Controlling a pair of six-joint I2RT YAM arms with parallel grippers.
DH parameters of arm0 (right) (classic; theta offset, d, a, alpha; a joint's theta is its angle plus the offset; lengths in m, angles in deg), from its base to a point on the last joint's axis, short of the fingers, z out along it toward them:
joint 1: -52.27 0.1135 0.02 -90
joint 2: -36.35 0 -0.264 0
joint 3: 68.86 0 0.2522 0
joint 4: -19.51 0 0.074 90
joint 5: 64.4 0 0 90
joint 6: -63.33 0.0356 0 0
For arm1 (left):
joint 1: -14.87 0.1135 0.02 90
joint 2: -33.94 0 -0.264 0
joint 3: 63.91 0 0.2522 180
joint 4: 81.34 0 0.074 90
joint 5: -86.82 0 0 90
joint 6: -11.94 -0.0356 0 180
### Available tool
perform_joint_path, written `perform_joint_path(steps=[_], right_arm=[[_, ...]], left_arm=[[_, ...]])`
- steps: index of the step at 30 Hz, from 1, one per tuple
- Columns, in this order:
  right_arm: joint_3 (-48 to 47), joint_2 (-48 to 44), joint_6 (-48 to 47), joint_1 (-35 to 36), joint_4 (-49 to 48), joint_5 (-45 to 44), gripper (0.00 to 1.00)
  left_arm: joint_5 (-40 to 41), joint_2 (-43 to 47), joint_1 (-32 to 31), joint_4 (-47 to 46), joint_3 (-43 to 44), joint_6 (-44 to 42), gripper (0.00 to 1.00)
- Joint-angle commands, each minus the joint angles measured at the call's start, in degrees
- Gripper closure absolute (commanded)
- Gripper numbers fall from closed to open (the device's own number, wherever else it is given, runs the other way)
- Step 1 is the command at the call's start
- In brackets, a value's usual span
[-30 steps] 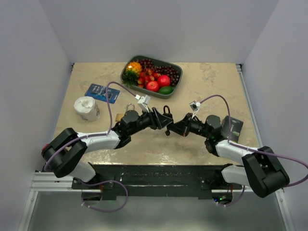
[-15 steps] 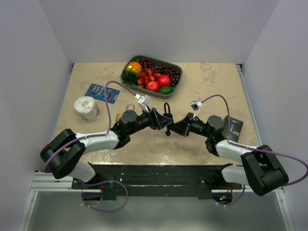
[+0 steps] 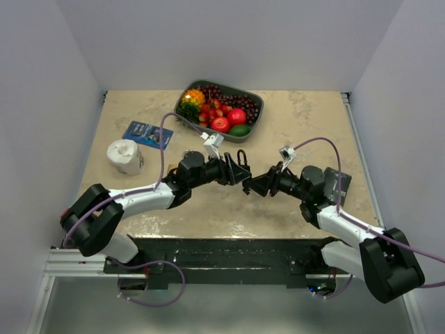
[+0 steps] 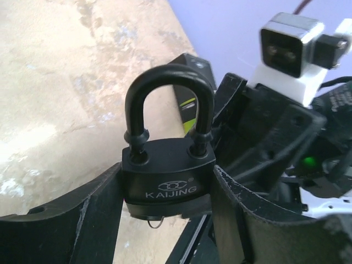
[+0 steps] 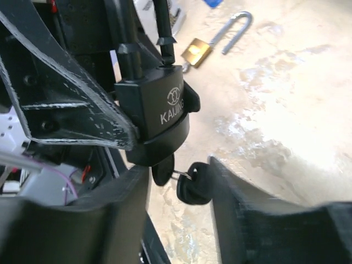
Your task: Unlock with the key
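Observation:
A black padlock (image 4: 168, 170) marked KAIJING is clamped between the fingers of my left gripper (image 4: 168, 190), and both legs of its shackle (image 4: 168, 88) sit in the body. In the top view the padlock (image 3: 241, 164) hangs above the middle of the table. A black-headed key (image 5: 163, 168) sticks in its underside, and a second key (image 5: 193, 188) dangles from it on a ring. My right gripper (image 5: 177, 171) stands open just below the lock, one finger on either side of the keys. The dangling key is close against the right finger (image 5: 236, 198).
A brass padlock (image 5: 195, 51) with its shackle open lies on the table beyond. A grey tray (image 3: 252, 95) of fruit sits at the back centre. A blue pack (image 3: 147, 133) and a white roll (image 3: 125, 156) lie at the left, a dark block (image 3: 341, 184) at the right.
My right gripper has opened and let go of the key, which stays in the lock. The left arm has kept the padlock in about the same place.

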Motion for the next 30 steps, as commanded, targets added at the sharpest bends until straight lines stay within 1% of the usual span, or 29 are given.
perform_joint_path(steps=[1,3,6,9,11,12,13,15,19,21,22,26,28,30], right_arm=[[-2.3,-1.9,-3.8,-0.8,3.6,-5.7,0.44],[-2.1,-2.2,-4.7,-0.8,4.7,-5.3,0.41],[-1.4,-3.4,-5.3,-0.8,6.8,-4.9,0.39],[-1.3,-6.9,-5.2,-0.8,9.0,-5.3,0.39],[-1.7,-10.0,-5.1,-0.8,10.0,-5.9,0.38],[-2.2,-10.7,-5.4,-0.8,10.4,-6.2,0.35],[-3.7,-11.3,-5.6,-0.8,11.5,-6.2,0.34],[-5.8,-11.3,-7.2,-0.8,12.8,-5.8,0.33],[-12.1,-7.7,-10.0,-0.8,14.2,-1.8,0.33],[-14.3,-5.2,-13.0,-0.8,15.3,-0.4,0.33],[-16.2,-4.5,-14.1,-0.8,16.2,0.4,0.33],[-19.5,-3.0,-17.4,-0.8,16.9,7.9,0.33],[-20.2,-3.2,-17.7,-0.8,15.9,9.9,0.32],[-20.5,-3.2,-17.7,-0.8,15.3,13.5,0.32]], left_arm=[[-4.9,-1.9,1.7,2.2,2.2,1.5,1.00],[-5.0,-2.5,2.9,2.8,2.7,1.4,1.00],[-5.9,-2.9,4.2,3.3,3.3,0.5,1.00],[-8.5,-2.7,5.6,3.3,3.1,-1.3,1.00],[-11.4,-2.1,6.5,3.7,2.9,-3.7,1.00],[-12.6,-1.9,6.7,3.9,2.8,-4.5,1.00],[-15.2,-1.3,7.2,4.1,2.4,-6.3,1.00],[-17.4,-0.5,7.5,4.8,1.8,-7.6,1.00],[-25.1,2.0,8.5,5.4,0.1,-10.7,1.00],[-27.8,2.9,8.6,6.0,-0.1,-11.3,1.00],[-30.6,3.5,8.8,6.3,-0.2,-11.6,1.00],[-37.1,4.6,9.0,6.7,-0.5,-11.3,1.00],[-40.5,4.8,9.0,6.8,-0.7,-10.8,1.00],[-42.2,4.9,9.1,7.4,-0.8,-10.6,1.00]])
